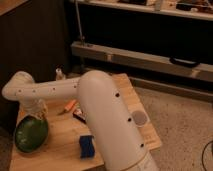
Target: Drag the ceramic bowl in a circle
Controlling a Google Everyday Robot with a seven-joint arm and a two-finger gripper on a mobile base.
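The ceramic bowl [30, 134] is a wide, shallow, glossy dark-green bowl that is tilted over the wooden table [60, 157] near its front left corner. My white arm reaches from the lower right across the table to the left. The gripper [37, 108] hangs down from the arm's end and sits at the bowl's far rim. It touches the rim, but I cannot tell whether it holds it.
A blue sponge [86, 146] lies to the right of the bowl, next to my arm. An orange tool [70, 106] and a dark object [79, 116] lie mid-table. A small grey disc [139, 118] sits at the right. A small white bottle [59, 74] stands at the back edge. Metal shelving [145, 57] stands behind.
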